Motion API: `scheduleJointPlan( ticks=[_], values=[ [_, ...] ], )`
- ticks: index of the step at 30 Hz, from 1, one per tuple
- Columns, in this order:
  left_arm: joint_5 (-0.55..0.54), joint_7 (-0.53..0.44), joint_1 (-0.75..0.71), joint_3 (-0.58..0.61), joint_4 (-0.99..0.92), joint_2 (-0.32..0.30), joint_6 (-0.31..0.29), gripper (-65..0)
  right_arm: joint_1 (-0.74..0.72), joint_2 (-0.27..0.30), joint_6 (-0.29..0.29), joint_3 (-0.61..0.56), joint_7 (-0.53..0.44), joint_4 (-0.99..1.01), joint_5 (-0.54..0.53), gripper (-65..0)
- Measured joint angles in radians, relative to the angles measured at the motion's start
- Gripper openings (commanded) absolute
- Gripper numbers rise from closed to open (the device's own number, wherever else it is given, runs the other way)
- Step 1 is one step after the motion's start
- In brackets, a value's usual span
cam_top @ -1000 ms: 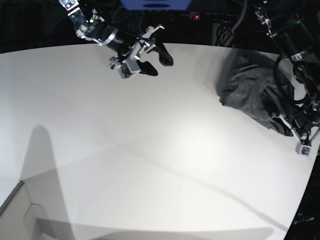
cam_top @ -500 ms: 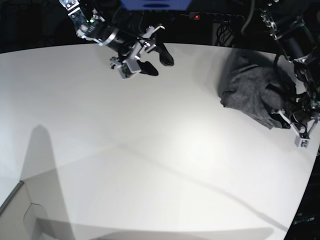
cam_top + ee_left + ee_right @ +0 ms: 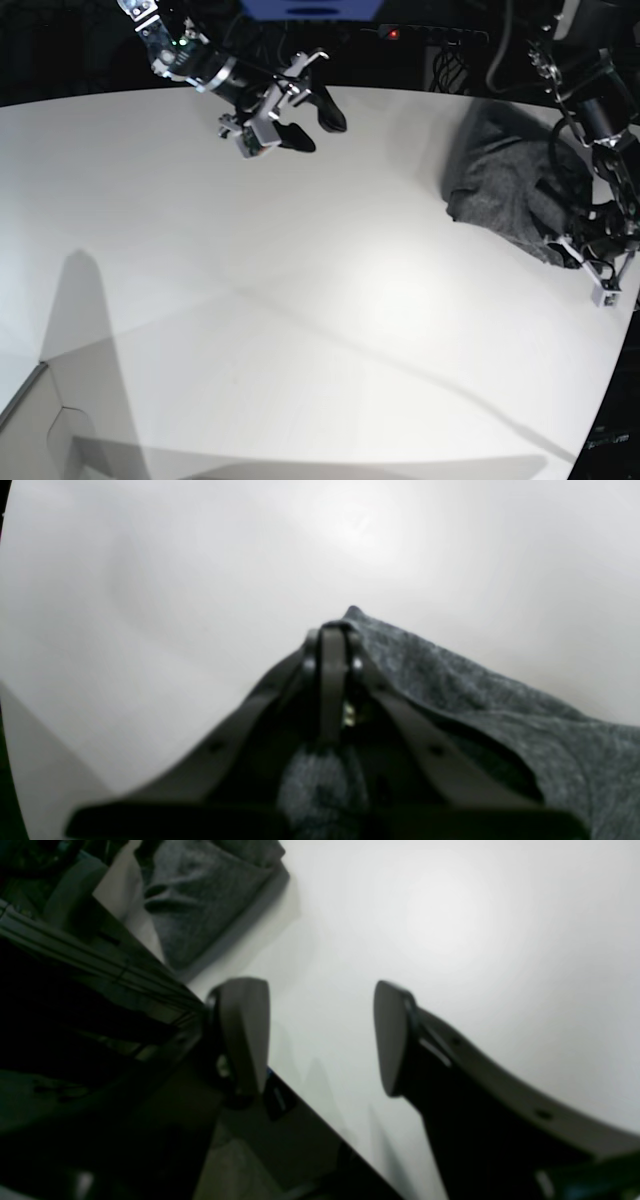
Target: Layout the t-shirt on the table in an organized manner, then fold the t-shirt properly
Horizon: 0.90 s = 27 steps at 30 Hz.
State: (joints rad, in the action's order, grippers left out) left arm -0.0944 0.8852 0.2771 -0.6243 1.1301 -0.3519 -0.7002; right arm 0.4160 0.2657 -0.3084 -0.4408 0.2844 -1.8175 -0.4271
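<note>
base view: wide white tabletop, matte, curved along its far edge, mostly bare, crossed by long grey shadows near the front. at the far right side of that view, bunched dark-grey t-shirt, wrinkled, heaped in a mound close to the tabletop's edge, not laid flat. on the left wrist view, same heather knit draped from the right side up to the tips, pale surface spread behind it. on the right wrist view, garment seen in the upper left corner, folded on itself, well apart from the fingers, white surface beneath.

left tool, at the shirt's near right side in the base view, clamped tight on a fold of the t-shirt; from the wrist camera, tips pressed together with grey cloth caught at and below them.

right tool, up at the far left-centre of the base view, held above the tabletop, well apart from the shirt; from its wrist camera, fingers spread wide, nothing between them.
</note>
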Motion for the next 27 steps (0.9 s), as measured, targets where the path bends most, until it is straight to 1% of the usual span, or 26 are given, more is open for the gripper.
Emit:
scheduleJointPlan(
  ticks=[5,8,9,10,11,16,18,19,21,23,24,27],
  values=[
    [0.085,-0.016,0.018,-0.002,-0.001,0.0,0.0,-64.5,0.0,0.0,0.0,0.0,0.0,0.0,0.0,-31.5],
    [0.09,-0.024,0.029,-0.002,-0.001,0.0,0.0,-64.2,0.0,0.0,0.0,0.0,0.0,0.0,0.0,-31.5],
    [0.09,-0.023,0.028,-0.002,0.001,0.0,0.0,-62.8,0.0,0.0,0.0,0.0,0.0,0.0,0.0,-31.5],
    [0.09,-0.021,0.028,-0.002,0.002,0.0,0.0,-60.1,0.0,0.0,0.0,0.0,0.0,0.0,0.0,-31.5],
    [0.091,-0.021,0.028,-0.003,0.002,0.0,0.0,-55.2,0.0,0.0,0.0,0.0,0.0,0.0,0.0,-31.5],
    [0.09,-0.021,0.028,-0.003,0.003,0.0,0.0,-25.0,0.0,0.0,0.0,-0.001,0.0,0.0,0.0,-31.5],
    [0.09,-0.022,0.028,-0.004,0.003,0.0,0.0,-19.5,0.0,0.0,0.0,-0.001,0.0,0.0,0.0,-31.5],
    [0.089,-0.022,0.029,-0.021,0.003,0.003,-0.001,-19.1,0.0,0.0,0.0,-0.001,0.0,0.0,0.0,-31.5],
    [0.082,-0.013,0.029,-0.097,0.019,0.01,-0.003,-19.3,0.0,0.0,0.0,-0.001,0.001,0.0,0.0,-31.5],
    [0.092,0.056,0.027,-0.16,0.062,0.001,0.0,-19.2,0.0,0.0,0.0,-0.001,0.0,0.0,0.0,-31.5],
    [0.095,0.082,0.024,-0.182,0.089,-0.002,0.001,-19.2,0.0,0.0,0.0,-0.001,0.0,0.0,0.0,-31.5],
    [0.093,0.095,0.013,-0.204,0.156,-0.007,0.001,-19.2,0.0,0.0,0.0,-0.001,0.0,0.0,0.0,-31.5]
  ],
)
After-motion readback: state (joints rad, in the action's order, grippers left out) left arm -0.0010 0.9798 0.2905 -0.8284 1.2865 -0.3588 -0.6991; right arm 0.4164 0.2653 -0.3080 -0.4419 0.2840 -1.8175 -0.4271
